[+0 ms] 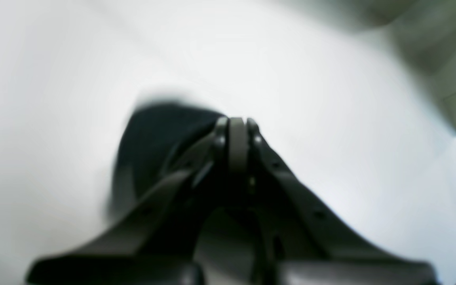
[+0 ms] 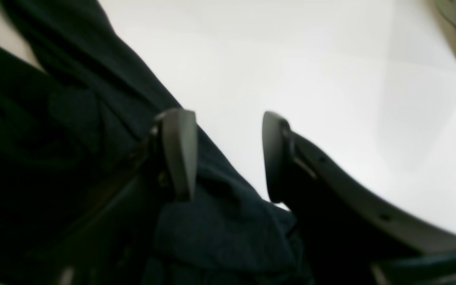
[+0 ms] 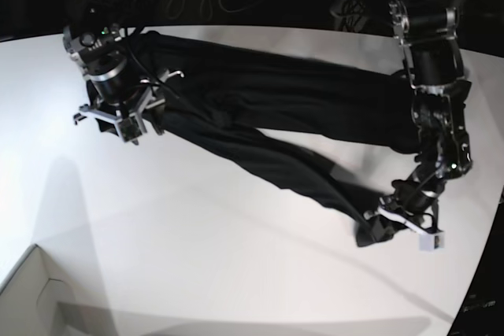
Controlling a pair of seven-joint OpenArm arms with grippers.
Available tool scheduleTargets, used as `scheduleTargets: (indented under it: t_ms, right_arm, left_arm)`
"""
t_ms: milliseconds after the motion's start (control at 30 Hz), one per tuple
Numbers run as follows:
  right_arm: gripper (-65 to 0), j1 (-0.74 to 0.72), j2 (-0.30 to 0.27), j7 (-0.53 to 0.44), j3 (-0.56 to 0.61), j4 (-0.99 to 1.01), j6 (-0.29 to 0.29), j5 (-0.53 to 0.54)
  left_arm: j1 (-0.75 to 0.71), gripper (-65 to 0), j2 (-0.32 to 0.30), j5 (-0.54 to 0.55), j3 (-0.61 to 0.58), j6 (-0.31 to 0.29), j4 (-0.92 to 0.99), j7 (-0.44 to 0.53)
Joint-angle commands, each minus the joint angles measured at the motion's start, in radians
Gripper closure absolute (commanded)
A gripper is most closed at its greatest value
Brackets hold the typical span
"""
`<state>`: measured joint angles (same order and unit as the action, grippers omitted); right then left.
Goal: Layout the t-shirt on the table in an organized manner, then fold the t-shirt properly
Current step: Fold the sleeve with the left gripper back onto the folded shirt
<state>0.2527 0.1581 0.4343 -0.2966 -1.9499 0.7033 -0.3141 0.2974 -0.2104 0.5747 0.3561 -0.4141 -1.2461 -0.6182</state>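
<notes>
Black t-shirt [image 3: 268, 116] stretched across the white bench [image 3: 197, 257], long axis running from far left toward near right in the base view, one sleeve trailing diagonally down to the near right. Left claw [image 1: 238, 134] pressed fully together at that sleeve end; dark cloth just beside and behind the tips in the blurred wrist view, grip on it impossible to confirm. Right claw [image 2: 228, 154] spread to a moderate gap, nothing between the fingers [image 2: 178, 150]; one finger over the fabric, the other over bare bench. White box corner [image 3: 31, 297] at near left, contents not visible.
</notes>
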Motion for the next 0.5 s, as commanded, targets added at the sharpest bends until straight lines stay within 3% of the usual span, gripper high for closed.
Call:
scheduleTargets:
  t_ms: [0,267,467]
  right_arm:
    - [-27.0,-0.006,-0.001,-0.025,-0.002,-0.016,-0.005,0.011]
    - [-27.0,-0.005,-0.001,-0.025,0.006,-0.004,-0.005,0.011]
    - [-27.0,-0.005,-0.001,-0.025,0.006,0.033,-0.005,0.011]
  left_arm:
    - [-0.007,0.0,-0.01,0.011,0.045,-0.001,-0.08,-0.013]
    - [-0.203,0.0,-0.004,0.011,0.26,-0.002,-0.482,-0.219]
    - [-0.333,0.0,-0.004,0.011,0.306,-0.01,-0.62,-0.23]
